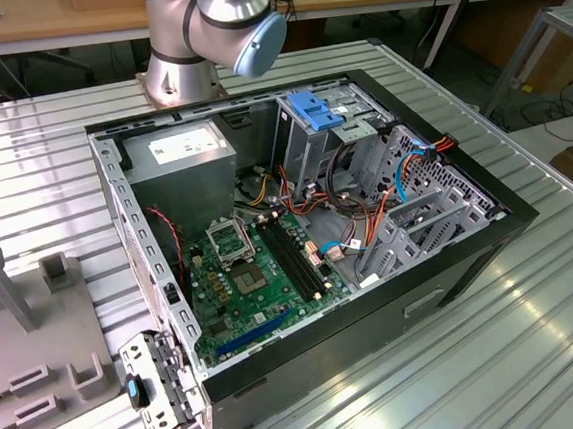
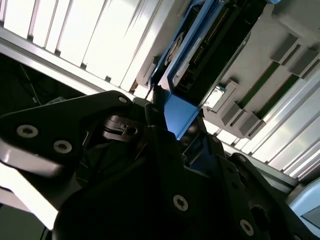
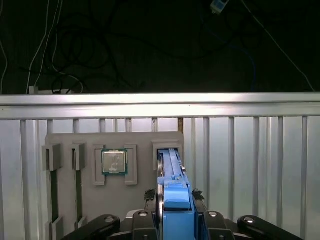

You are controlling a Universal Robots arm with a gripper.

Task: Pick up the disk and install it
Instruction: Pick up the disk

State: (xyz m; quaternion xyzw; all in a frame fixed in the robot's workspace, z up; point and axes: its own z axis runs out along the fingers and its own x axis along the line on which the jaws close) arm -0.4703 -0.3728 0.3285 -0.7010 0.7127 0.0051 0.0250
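Now pincer point(image 3: 175, 200) clamped on disk point(image 3: 170, 162) (standing edgewise).

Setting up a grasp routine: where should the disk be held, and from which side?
Pinch the disk across its two flat faces near the blue-railed edge, coming from above onto that edge. It seems to stand on edge in a slot of the grey tray, so that narrow edge is exposed and the slot walls block its lower sides.

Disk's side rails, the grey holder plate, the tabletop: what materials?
Rails on the disk: blue plastic by the look, matte, with a moulded tab. Holder plate: probably plastic, dull uniform grey with blocky raised slots. Table: likely aluminium, pale ribbed profiles with a bright sheen.
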